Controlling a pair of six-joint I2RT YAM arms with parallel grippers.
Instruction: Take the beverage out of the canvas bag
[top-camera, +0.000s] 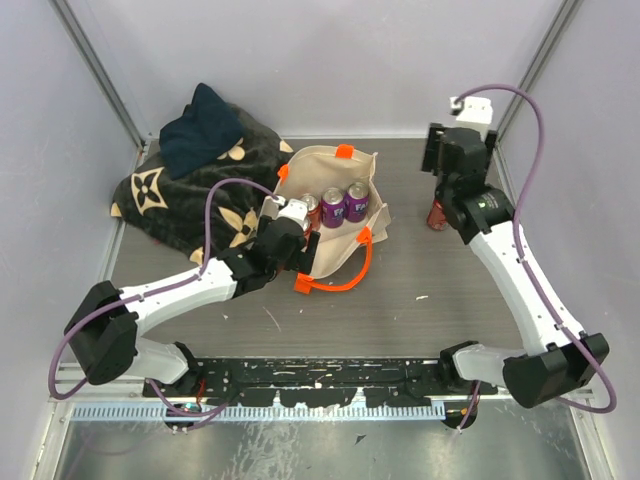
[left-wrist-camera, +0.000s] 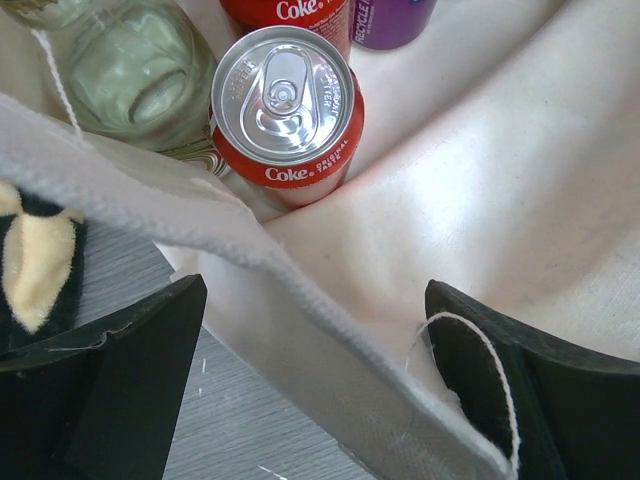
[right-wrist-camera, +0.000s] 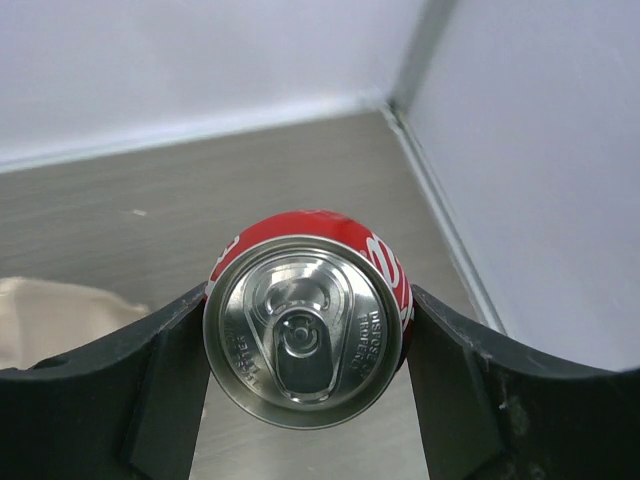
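The cream canvas bag (top-camera: 338, 256) with orange handles (top-camera: 346, 281) stands open in the middle of the table. It holds a red Coke can (left-wrist-camera: 288, 100), a second red can (left-wrist-camera: 285, 10), purple cans (top-camera: 345, 204) and a clear glass bottle (left-wrist-camera: 130, 65). My left gripper (top-camera: 306, 240) is open and straddles the bag's near rim (left-wrist-camera: 330, 330), one finger outside and one inside. My right gripper (top-camera: 452, 153) is at the far right of the table, shut on a red Coke can (right-wrist-camera: 300, 340) that it holds tilted well over, its lid toward the wrist camera.
A dark patterned blanket (top-camera: 190, 190) with a dark blue cloth (top-camera: 200, 130) on it lies at the back left, touching the bag. The enclosure walls are close behind the right gripper; the wall corner (right-wrist-camera: 420, 130) is just beyond the held can.
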